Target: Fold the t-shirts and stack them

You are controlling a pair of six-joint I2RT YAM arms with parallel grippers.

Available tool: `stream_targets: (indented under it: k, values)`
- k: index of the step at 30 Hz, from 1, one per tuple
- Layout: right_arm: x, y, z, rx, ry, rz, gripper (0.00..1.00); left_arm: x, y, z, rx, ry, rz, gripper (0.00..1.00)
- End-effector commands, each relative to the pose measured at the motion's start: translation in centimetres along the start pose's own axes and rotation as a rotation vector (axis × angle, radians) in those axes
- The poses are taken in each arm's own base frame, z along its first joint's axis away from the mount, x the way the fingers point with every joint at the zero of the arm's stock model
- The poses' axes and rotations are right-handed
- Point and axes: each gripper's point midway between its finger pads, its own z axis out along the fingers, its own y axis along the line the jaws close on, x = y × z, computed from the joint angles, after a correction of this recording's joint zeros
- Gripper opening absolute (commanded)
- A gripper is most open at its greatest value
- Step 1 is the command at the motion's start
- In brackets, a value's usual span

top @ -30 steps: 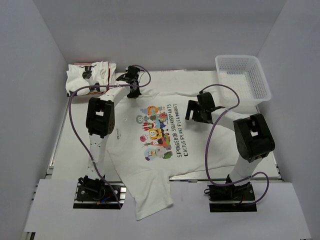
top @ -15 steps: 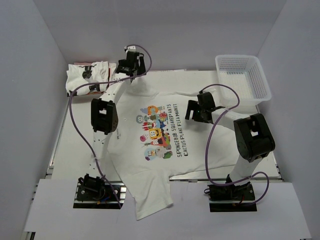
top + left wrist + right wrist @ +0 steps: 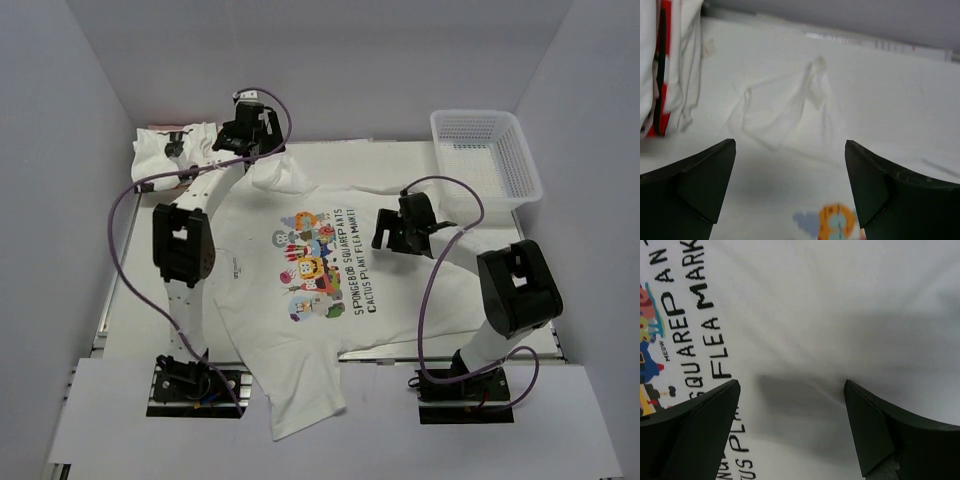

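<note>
A white t-shirt [image 3: 300, 320] with a colourful cartoon print and dark lettering lies spread face up across the table. Its far-left sleeve [image 3: 276, 176] is bunched in a loose heap; the left wrist view shows this crumpled sleeve [image 3: 795, 102]. My left gripper [image 3: 252, 135] hangs above it, open [image 3: 790, 145], holding nothing. My right gripper [image 3: 386, 228] hovers open [image 3: 792, 382] just over the shirt's cloth beside the lettering [image 3: 705, 325], and is empty too. More white t-shirts [image 3: 175, 152] with black and red prints sit piled at the back left corner.
A white mesh basket [image 3: 520, 160] stands at the back right. The near sleeve of the spread shirt hangs over the table's front edge [image 3: 305, 410]. White walls enclose the table on three sides.
My left gripper opened, let go of the shirt's far-left sleeve and rose back away from it; the sleeve now lies bunched. The right arm shifted slightly.
</note>
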Motion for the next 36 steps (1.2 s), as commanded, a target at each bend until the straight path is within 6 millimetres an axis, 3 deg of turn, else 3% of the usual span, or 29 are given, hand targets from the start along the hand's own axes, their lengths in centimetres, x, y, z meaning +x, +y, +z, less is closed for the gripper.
stream_targets:
  k: [1, 3, 4, 5, 6, 8, 9, 11, 15, 17, 18, 22, 23, 24, 25, 26, 27, 28, 29, 30, 31, 32, 33, 34, 36]
  values:
    - [0.0, 0.2, -2.2, -0.013, -0.019, -0.006, 0.90, 2.8, 0.1, -7.3, 0.065, 0.135, -0.049, 1.00]
    - [1.0, -0.5, -2.6, 0.012, -0.004, -0.004, 0.90, 5.7, 1.3, -8.8, 0.047, 0.174, -0.082, 1.00]
    - [0.6, -0.4, -3.3, 0.013, -0.024, 0.002, 0.90, 11.1, 2.9, -9.3, 0.016, 0.263, -0.064, 1.00]
    - [1.1, -1.3, -3.5, 0.060, -0.013, 0.012, 0.90, 10.7, 3.0, -11.1, 0.047, 0.228, -0.076, 1.00]
    - [1.7, -1.9, -3.7, 0.081, -0.005, 0.014, 0.90, 13.8, 4.1, -11.5, 0.025, 0.272, -0.093, 1.00]
    - [2.7, -3.1, -3.9, 0.130, 0.012, 0.018, 0.90, 14.9, 5.1, -12.8, 0.008, 0.277, -0.089, 1.00]
    - [2.8, -3.3, -4.0, 0.132, 0.011, 0.026, 0.90, 16.4, 5.8, -13.1, -0.005, 0.306, -0.081, 1.00]
    - [3.3, -3.4, -4.1, 0.133, 0.012, 0.034, 0.90, 17.5, 6.2, -13.3, -0.019, 0.333, -0.084, 1.00]
    - [4.4, -3.8, -3.8, 0.141, 0.030, 0.031, 0.90, 20.7, 7.4, -12.5, -0.061, 0.411, -0.070, 1.00]
    - [4.9, -4.1, -3.5, 0.148, 0.044, 0.027, 0.90, 22.6, 8.3, -10.8, -0.090, 0.448, -0.071, 1.00]
    - [4.8, -3.9, -3.2, 0.136, 0.038, 0.022, 0.90, 21.9, 7.9, -9.9, -0.097, 0.443, -0.069, 1.00]
    - [4.8, -3.3, -2.0, 0.116, 0.071, 0.016, 0.90, 23.3, 10.7, -6.0, -0.307, 0.504, -0.018, 1.00]
    - [4.5, -3.0, -1.8, 0.109, 0.073, 0.012, 0.90, 21.0, 11.1, -4.3, -0.331, 0.470, -0.040, 1.00]
    - [4.4, -2.9, -1.5, 0.106, 0.078, 0.004, 0.90, 22.9, 11.9, -2.7, -0.365, 0.529, -0.028, 1.00]
    - [3.9, -2.4, -1.3, 0.088, 0.069, 0.007, 0.90, 23.0, 12.9, -2.1, -0.395, 0.564, -0.034, 1.00]
    - [3.6, -2.4, -0.8, 0.090, 0.070, 0.006, 0.90, 20.4, 12.2, -0.2, -0.378, 0.516, -0.047, 1.00]
    - [3.4, -2.2, -0.6, 0.089, 0.071, -0.002, 0.90, 20.1, 12.2, 0.8, -0.376, 0.518, -0.057, 1.00]
    - [1.8, -1.5, -0.6, 0.074, 0.046, -0.004, 0.90, 21.9, 12.2, 2.4, -0.381, 0.559, -0.049, 1.00]
    - [1.8, -1.6, 0.0, 0.084, 0.058, -0.005, 0.90, 19.3, 11.8, 3.9, -0.355, 0.519, -0.068, 1.00]
    - [1.9, -1.7, 0.5, 0.093, 0.071, -0.013, 0.90, 18.9, 11.5, 4.8, -0.319, 0.525, -0.067, 1.00]
    - [0.3, -1.3, 0.6, 0.089, 0.047, -0.016, 0.90, 16.4, 10.4, 6.1, -0.279, 0.469, -0.074, 1.00]
    - [0.3, -1.3, 1.3, 0.094, 0.056, -0.024, 0.90, 17.3, 10.7, 7.2, -0.266, 0.492, -0.062, 1.00]
    - [0.4, -1.6, 1.9, 0.105, 0.073, -0.027, 0.90, 16.8, 10.4, 7.5, -0.252, 0.487, -0.056, 1.00]
    - [-1.4, -1.0, 2.4, 0.107, 0.055, -0.031, 0.90, 15.2, 9.6, 8.0, -0.216, 0.454, -0.057, 1.00]
    - [-2.3, -0.5, 3.2, 0.104, 0.054, -0.053, 0.90, 14.1, 9.8, 8.4, -0.195, 0.427, -0.038, 1.00]
